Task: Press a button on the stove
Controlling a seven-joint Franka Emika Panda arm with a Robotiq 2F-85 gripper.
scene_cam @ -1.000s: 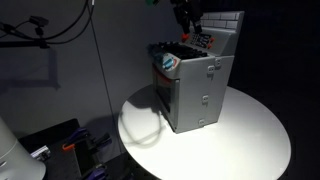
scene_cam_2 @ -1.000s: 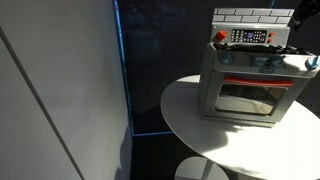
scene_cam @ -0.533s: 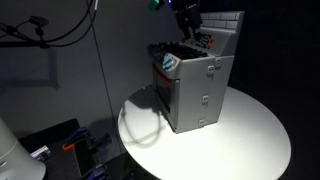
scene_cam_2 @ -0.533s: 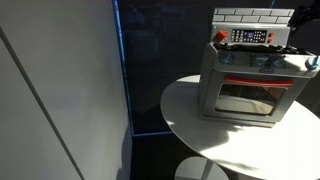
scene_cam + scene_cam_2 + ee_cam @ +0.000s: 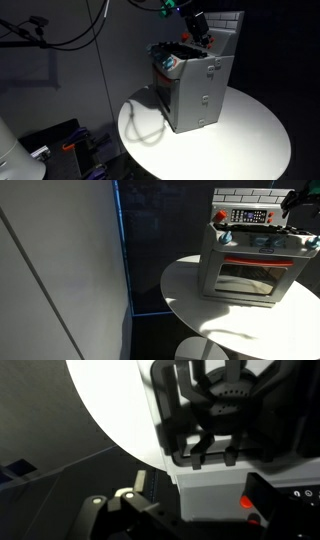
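The grey toy stove [image 5: 196, 88] stands on the round white table, with its windowed oven door [image 5: 248, 278] facing an exterior view. Its tile-patterned back panel [image 5: 252, 196] stands upright above a black control strip [image 5: 250, 217]. My gripper [image 5: 198, 27] hangs just above the stove's top at the back, near the panel; it also shows at the frame edge [image 5: 299, 198]. It is dark and small, so its jaws cannot be made out. The wrist view looks down on black burner grates [image 5: 230, 405] and a red button [image 5: 248, 502] on the black strip.
The round white table [image 5: 250, 135] carries only the stove, which sits near its far edge. Dark walls surround it, and a pale partition [image 5: 60, 270] stands to one side. Cables [image 5: 70, 30] hang at the back and equipment [image 5: 60, 145] sits low beside the table.
My gripper has shifted slightly along the top of the stove toward the tiled back panel and tilted. The stove has not moved.
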